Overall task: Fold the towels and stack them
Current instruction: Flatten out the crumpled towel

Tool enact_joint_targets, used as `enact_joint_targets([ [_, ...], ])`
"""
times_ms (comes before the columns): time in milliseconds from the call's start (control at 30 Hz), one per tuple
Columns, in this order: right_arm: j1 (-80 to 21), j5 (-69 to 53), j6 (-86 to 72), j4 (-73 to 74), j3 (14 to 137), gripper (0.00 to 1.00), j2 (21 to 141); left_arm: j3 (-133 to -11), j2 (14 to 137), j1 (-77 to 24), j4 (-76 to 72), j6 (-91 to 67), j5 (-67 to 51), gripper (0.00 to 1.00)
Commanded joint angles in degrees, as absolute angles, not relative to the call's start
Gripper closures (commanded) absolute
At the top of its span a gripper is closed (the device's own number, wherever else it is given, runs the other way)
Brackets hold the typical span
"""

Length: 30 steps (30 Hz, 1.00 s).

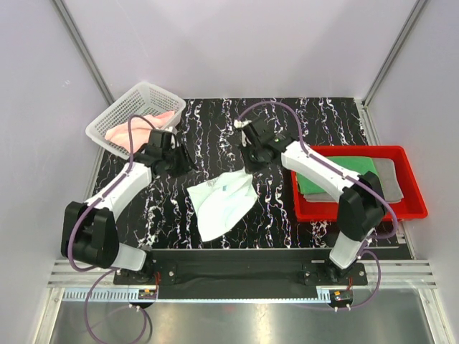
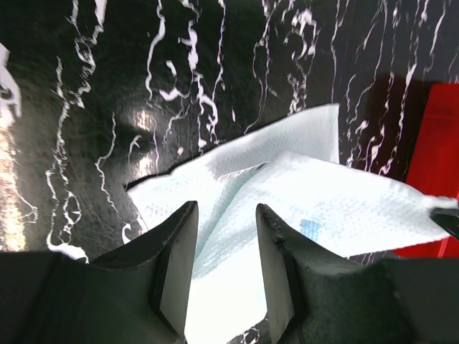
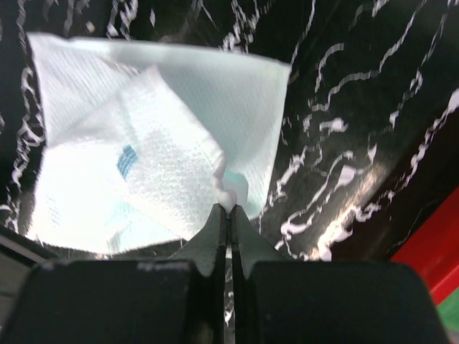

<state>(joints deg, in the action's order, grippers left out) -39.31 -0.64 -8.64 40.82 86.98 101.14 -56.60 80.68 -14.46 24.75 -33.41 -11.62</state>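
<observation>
Towels sit in three places right now, and the pale mint one is my job. Black marbled table (image 1: pixel 215 122) lies underneath everything. The red tray (image 1: pixel 412 208) on my right holds a dark green towel (image 1: pixel 337 168) and a grey towel (image 1: pixel 391 179), both lying flat. The white mesh basket (image 1: pixel 115 118) at far left has a pink towel (image 1: pixel 140 125) slumped inside. The mint towel (image 1: pixel 222 204) lies mid-table between my arms, rumpled, one flap doubled across itself.

My left gripper (image 2: pixel 226 209) hangs over its left side, jaws apart, cloth showing between them, nothing clamped. My right gripper (image 3: pixel 228 208) is squeezed fully together on one corner, with only a small nub of cloth caught at the very tips.

That's the worry: so thin a bite may slip out once I pull. And pulling with the right alone, left unclamped, would likely drag and bunch the towel and crease that crooked flap into the fold.
</observation>
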Motion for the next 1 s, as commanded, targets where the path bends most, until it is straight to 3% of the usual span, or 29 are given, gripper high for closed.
enact_joint_targets([
  [0, -39.4, 2.1, -11.4, 41.6, 81.4, 1.00, 99.1, -54.4, 81.2, -14.6, 22.0, -32.5, -16.2, 0.57],
  [300, -39.4, 2.5, -17.1, 40.1, 67.4, 1.00, 96.5, -53.1, 85.2, -17.9, 15.0, -31.3, -21.8, 0.56],
  [467, -39.5, 5.8, -17.0, 40.4, 66.6, 1.00, 96.4, -53.3, 90.3, -19.9, 8.0, -31.2, -27.1, 0.56],
  [867, -39.3, 6.2, -16.8, 38.1, 62.5, 1.00, 94.7, -58.0, 99.7, -28.8, 11.3, -27.3, -25.3, 0.56],
  [967, -39.3, 6.1, -16.8, 38.0, 62.6, 1.00, 93.8, -57.3, 100.9, -29.5, 11.2, -28.1, -25.0, 0.64],
])
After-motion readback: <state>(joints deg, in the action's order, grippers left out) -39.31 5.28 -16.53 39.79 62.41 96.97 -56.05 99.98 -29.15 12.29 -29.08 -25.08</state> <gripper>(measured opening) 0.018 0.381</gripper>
